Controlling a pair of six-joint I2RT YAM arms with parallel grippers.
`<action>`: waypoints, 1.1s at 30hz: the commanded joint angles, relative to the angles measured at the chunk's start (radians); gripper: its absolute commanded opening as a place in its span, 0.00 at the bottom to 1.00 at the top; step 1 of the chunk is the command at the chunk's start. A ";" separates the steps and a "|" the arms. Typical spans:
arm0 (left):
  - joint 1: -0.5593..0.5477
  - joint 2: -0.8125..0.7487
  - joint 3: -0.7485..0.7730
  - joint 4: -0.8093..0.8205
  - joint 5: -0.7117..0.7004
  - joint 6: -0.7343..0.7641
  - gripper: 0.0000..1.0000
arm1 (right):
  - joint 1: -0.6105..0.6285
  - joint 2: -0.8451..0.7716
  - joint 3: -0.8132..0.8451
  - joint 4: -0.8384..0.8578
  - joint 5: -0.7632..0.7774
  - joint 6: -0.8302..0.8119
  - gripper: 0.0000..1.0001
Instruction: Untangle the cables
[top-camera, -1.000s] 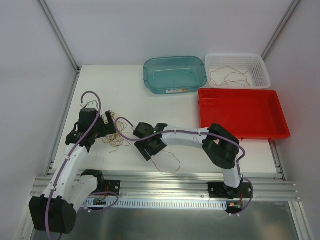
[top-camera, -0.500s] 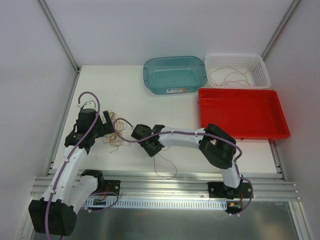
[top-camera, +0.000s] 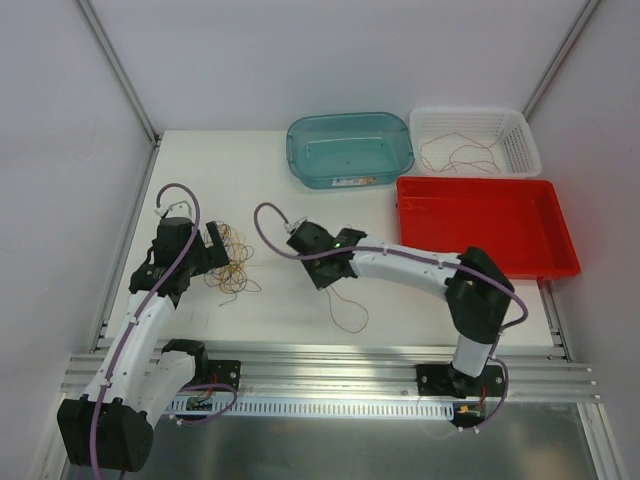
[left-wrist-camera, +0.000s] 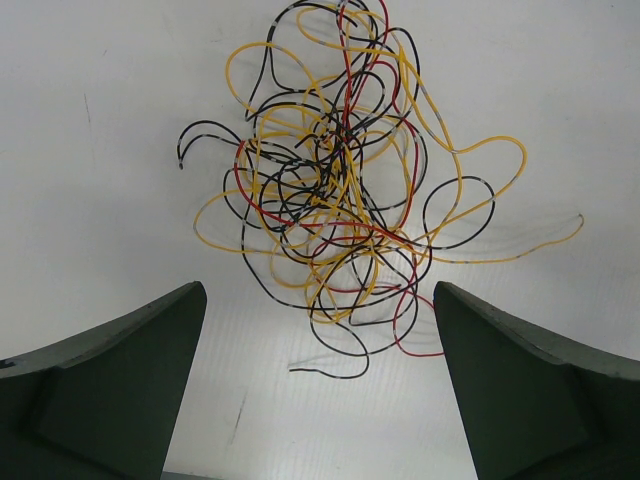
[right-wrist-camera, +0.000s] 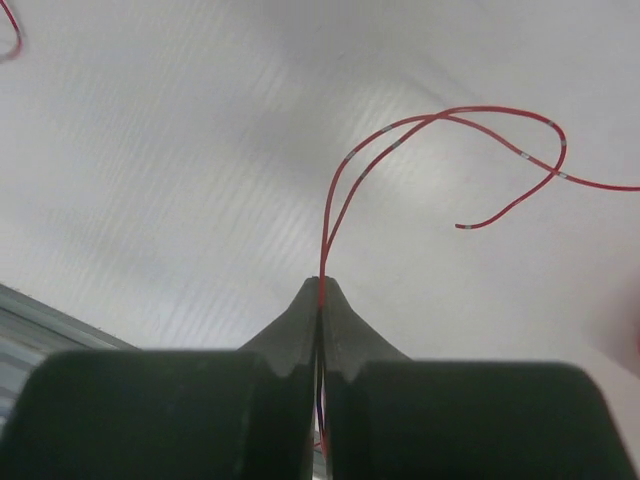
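A tangle of thin yellow, black and red cables (top-camera: 231, 264) lies on the white table at the left. My left gripper (top-camera: 214, 246) hovers just beside it, open. In the left wrist view the tangle (left-wrist-camera: 340, 200) fills the area ahead of the left gripper (left-wrist-camera: 318, 300), and the tangle's lower loops and loose ends lie between the wide-apart fingers. My right gripper (top-camera: 327, 274) is out at the table's middle, shut on a single red cable (top-camera: 345, 327) that loops down from it. In the right wrist view that red cable (right-wrist-camera: 440, 117) rises from the pinched tips of the right gripper (right-wrist-camera: 321, 282).
At the back stand a teal bin (top-camera: 350, 150) and a white basket (top-camera: 520, 150) with thin reddish cables (top-camera: 460, 155) inside. A red tray (top-camera: 485, 225) lies at the right. An aluminium rail (top-camera: 330, 365) runs along the near edge.
The right gripper has shut on the red cable and moved right and away from the tangle, drawing the cable along. The left gripper has stayed open beside the tangle.
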 joint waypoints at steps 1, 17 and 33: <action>0.001 0.002 0.016 -0.008 -0.009 -0.010 0.99 | -0.088 -0.192 0.039 -0.037 0.039 -0.052 0.01; 0.001 0.002 0.015 -0.008 -0.006 -0.007 0.99 | -0.726 -0.349 0.300 0.070 -0.171 -0.104 0.01; 0.001 0.015 0.010 -0.003 0.029 0.004 0.99 | -1.123 0.146 0.582 0.563 -0.264 0.121 0.01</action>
